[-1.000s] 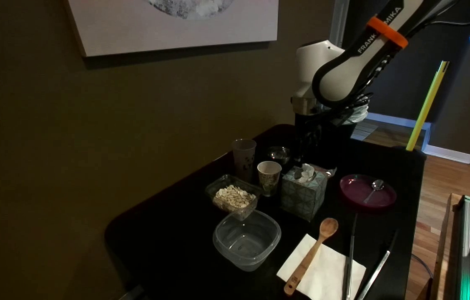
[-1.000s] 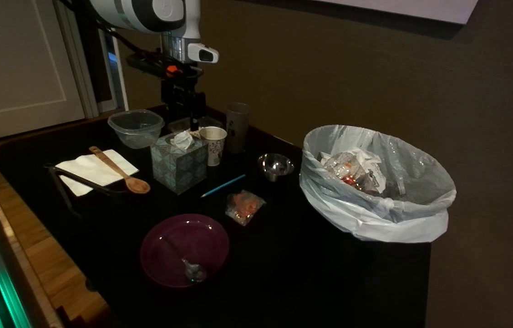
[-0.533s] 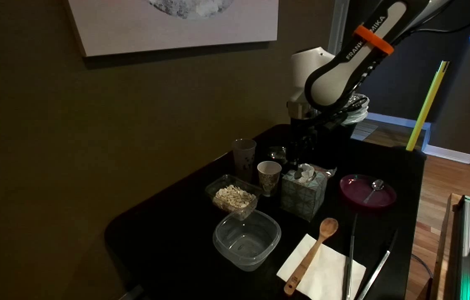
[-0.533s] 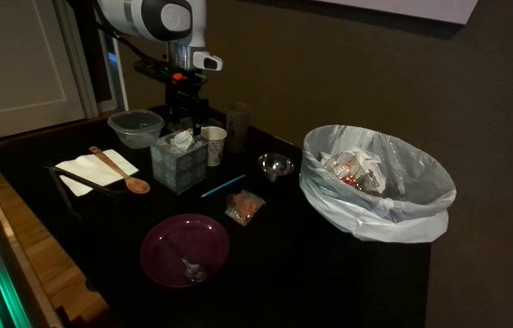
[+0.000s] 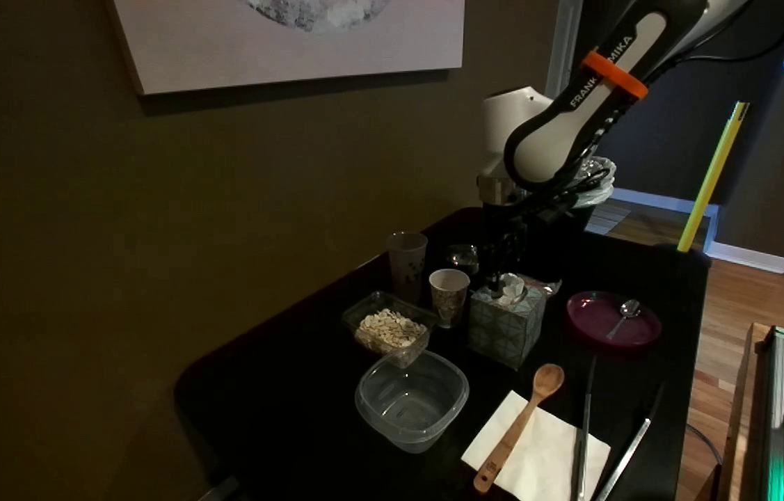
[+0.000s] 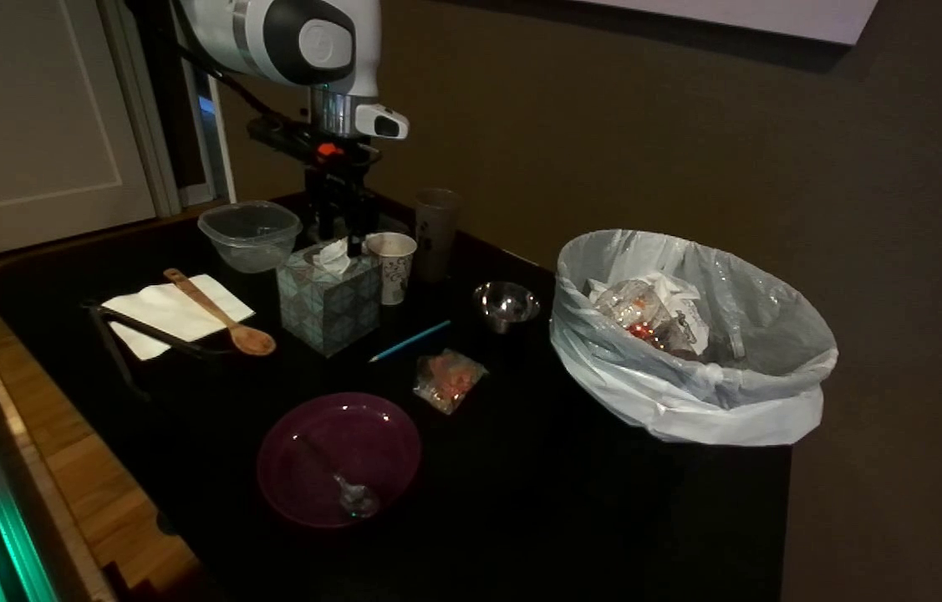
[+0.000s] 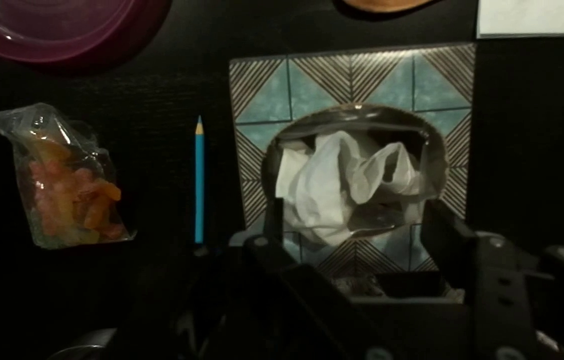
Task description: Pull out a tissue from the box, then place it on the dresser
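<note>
The box [image 5: 505,325] is a grey-blue patterned cube, seen in both exterior views [image 6: 328,308]. It stands upright on the glossy black dresser [image 5: 280,410]. The white tissue [image 6: 332,257] pokes crumpled from the oval opening in its top. My gripper [image 6: 343,238] points down at the box top, at the edge of the opening. In the wrist view my gripper [image 7: 354,212] is open, its fingers apart on either side of the tissue [image 7: 319,185] and the near part of the box top [image 7: 266,95]. The left finger is close to the tissue; whether it touches cannot be told.
A paper cup [image 6: 394,267] stands close beside the box, with a tall cup [image 6: 435,234] behind it. A clear container [image 5: 411,403], oats tray [image 5: 392,330], wooden spoon on a napkin [image 5: 552,445], purple plate [image 6: 337,418], pencil [image 7: 199,190] and candy bag [image 7: 69,190] lie around.
My gripper has come down from above onto the level of the box top, shifting slightly in both exterior views. The box and the other objects have stayed in place.
</note>
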